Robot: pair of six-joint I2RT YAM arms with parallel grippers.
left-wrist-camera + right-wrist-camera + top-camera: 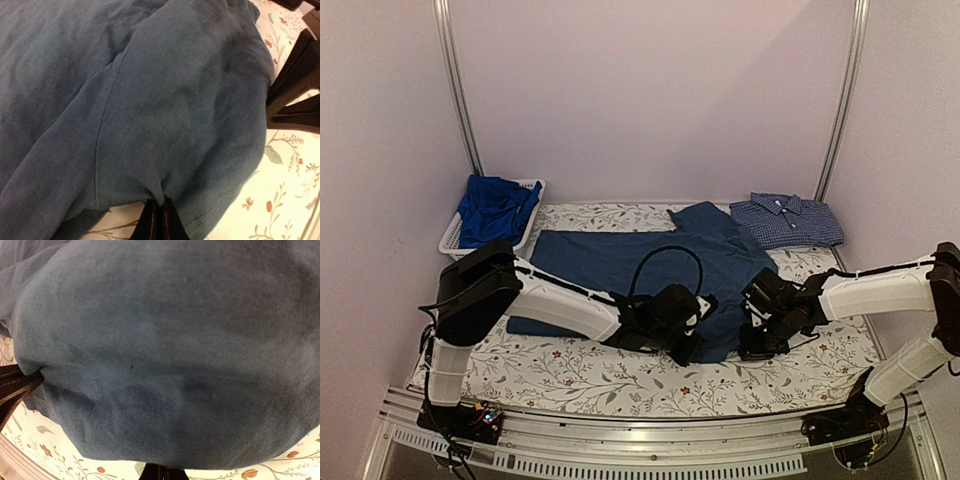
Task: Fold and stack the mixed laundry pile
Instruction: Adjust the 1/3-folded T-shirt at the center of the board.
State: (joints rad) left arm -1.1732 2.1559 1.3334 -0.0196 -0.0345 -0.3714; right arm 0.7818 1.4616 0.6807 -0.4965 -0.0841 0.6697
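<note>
Pale walls close in a table under a floral cloth. A navy T-shirt lies spread across the middle of the cloth, reaching from the two grippers away toward the back wall.

The left gripper sits at the near hem of the T-shirt. Its jaws are pressed together with a fold of the hem caught between them, and the fabric bunches up and away from the pinch. A sleeve seam runs up the cloth just left of the jaws.

The right gripper is close beside it, to its right, at the same near edge. Only the tips of its jaws show at the bottom of the right wrist view. They appear to be closed on the hem, though the grip itself is mostly hidden under a rounded bulge of navy fabric that fills that view. Bare floral cloth shows below and to both sides of these jaws.

Well beyond the left jaws, at the far left corner, a white basket holds a royal-blue garment. Well beyond the right jaws, at the far right, a checked shirt lies folded on the cloth, collar up, just past the T-shirt's far corner.
</note>
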